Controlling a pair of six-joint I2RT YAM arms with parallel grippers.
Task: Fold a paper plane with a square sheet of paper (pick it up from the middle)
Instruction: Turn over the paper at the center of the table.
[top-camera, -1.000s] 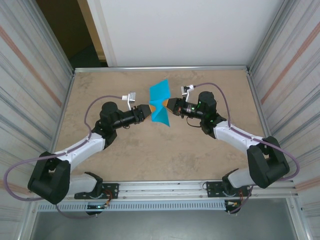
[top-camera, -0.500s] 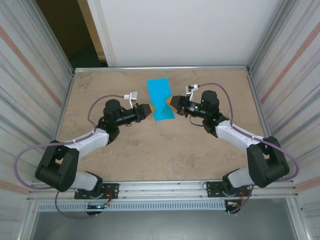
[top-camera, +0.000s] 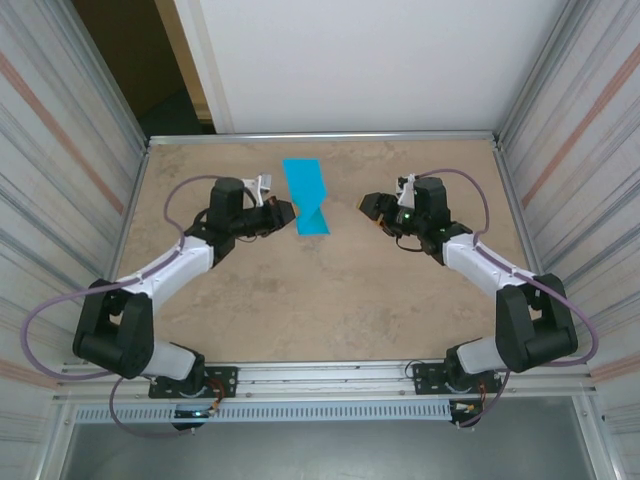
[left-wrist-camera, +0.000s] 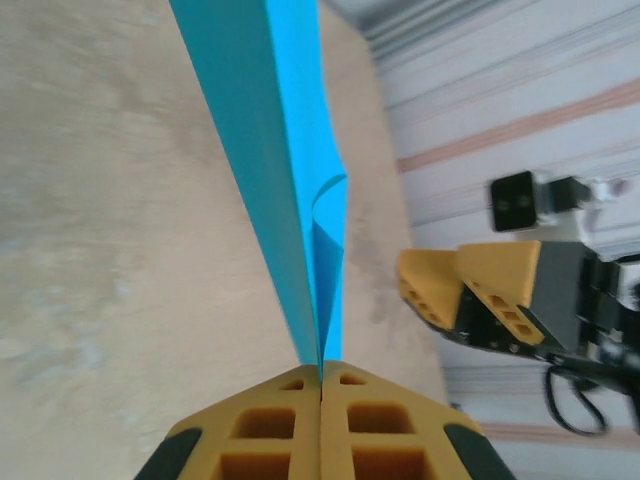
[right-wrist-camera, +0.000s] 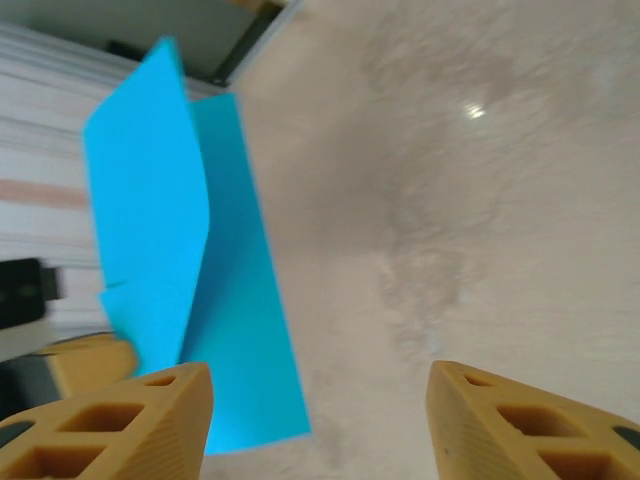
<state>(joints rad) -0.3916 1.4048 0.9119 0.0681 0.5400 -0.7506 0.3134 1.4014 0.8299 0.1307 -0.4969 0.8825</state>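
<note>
Left gripper (left-wrist-camera: 320, 378) pinches paper (left-wrist-camera: 268, 150) edge; right gripper (right-wrist-camera: 320, 388) apart.

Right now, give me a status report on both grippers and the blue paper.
Left gripper shut on edge of folded blue paper. Right gripper open, apart from it. No plane yet. Nothing in the way.

The sheet of paper (top-camera: 304, 186) is found over the rear middle of the table (top-camera: 300, 300), between the two grippers. The left gripper (top-camera: 289, 211) is set against its left edge, which is caught between the fingertips. The right gripper (top-camera: 367, 204) is placed to the right of the sheet, apart from it and facing the left gripper across it.
</note>
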